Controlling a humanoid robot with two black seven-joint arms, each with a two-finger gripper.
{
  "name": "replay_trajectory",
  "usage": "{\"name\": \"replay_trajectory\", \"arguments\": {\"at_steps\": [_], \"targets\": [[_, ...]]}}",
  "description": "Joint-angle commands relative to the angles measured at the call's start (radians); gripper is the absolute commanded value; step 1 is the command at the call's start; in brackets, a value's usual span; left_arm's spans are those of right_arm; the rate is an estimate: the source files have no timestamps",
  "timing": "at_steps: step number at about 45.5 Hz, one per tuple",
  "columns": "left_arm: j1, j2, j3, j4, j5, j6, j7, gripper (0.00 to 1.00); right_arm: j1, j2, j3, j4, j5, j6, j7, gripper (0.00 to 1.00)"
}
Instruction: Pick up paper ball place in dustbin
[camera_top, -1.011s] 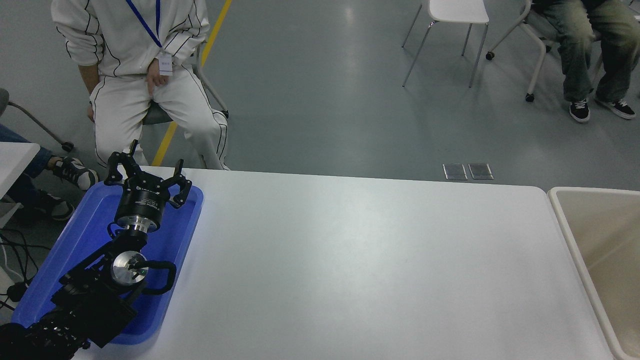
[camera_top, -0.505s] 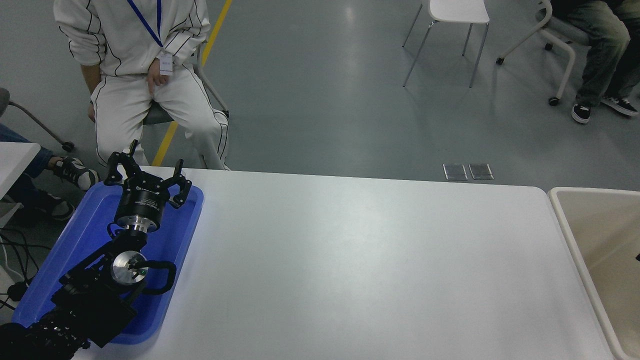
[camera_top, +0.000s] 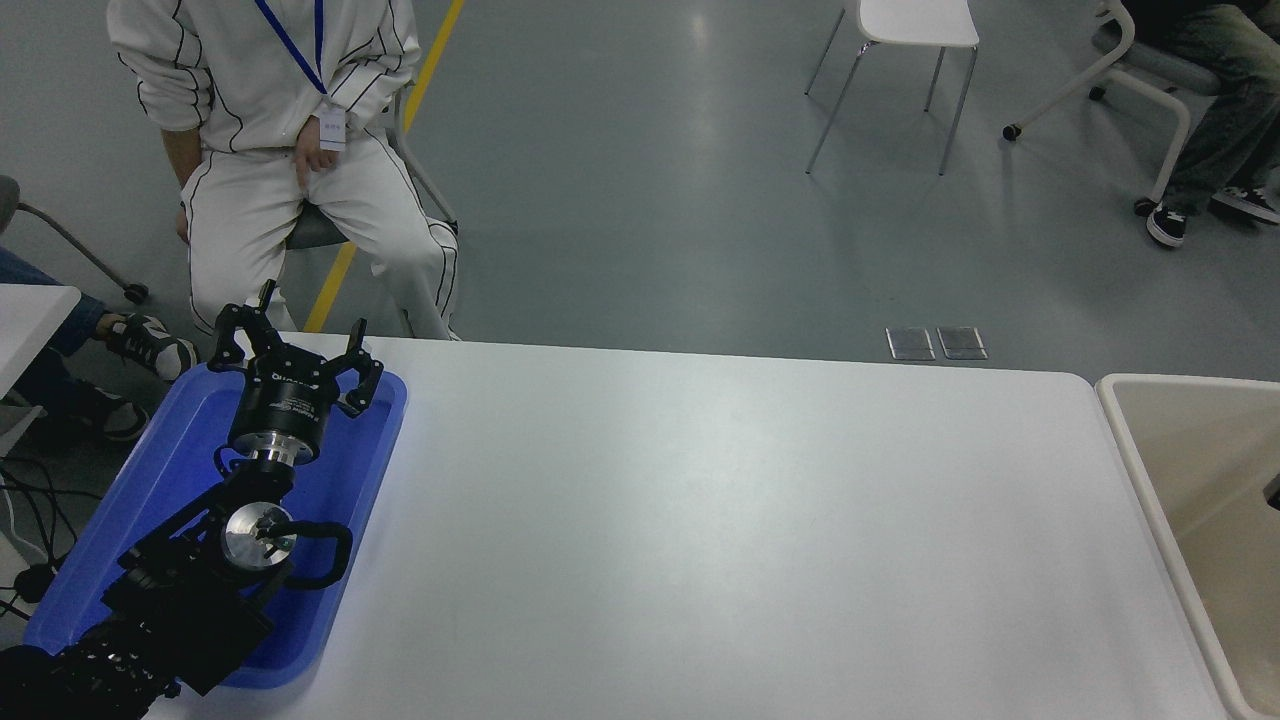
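The paper ball is out of view. The dustbin (camera_top: 1131, 450) stands off the table's right end, with cream inner walls and a pale rim, cut off by the picture's edge. A small dark sliver of my right arm (camera_top: 1273, 491) pokes in at the right edge over the dustbin; too little shows to tell its state. My left gripper (camera_top: 291, 335) is parked at the lower left above the blue tray, open with nothing between its fingers.
A shallow blue tray (camera_top: 372, 470) lies at the table's left end under my left arm. A person in white (camera_top: 280, 170) sits beyond the far left corner. White chairs (camera_top: 905, 40) and another seated person stand on the floor behind.
The dark sliver at the right edge has risen and shows a little more over the dustbin. The seated person at the top right has rolled farther right. My left arm has not moved.
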Motion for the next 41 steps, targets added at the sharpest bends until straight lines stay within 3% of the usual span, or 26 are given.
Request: {"name": "replay_trajectory", "arguments": {"at_steps": [1,15,41], "targets": [[0.0,0.0,0.0,0.0,0.0,-0.001,0.0,1.0,0.009,-0.005,0.159,0.006,0.0,-0.003,0.0,1.0],[-0.002,0.0,0.0,0.0,0.0,0.0,0.002,1.0,0.003,-0.128,0.637,0.205,0.0,0.005,0.0,1.0],[0.0,0.0,0.0,0.0,0.0,0.0,0.0,1.0,-0.188,-0.103,1.323,0.558,0.0,0.082,0.003,1.0]]}}
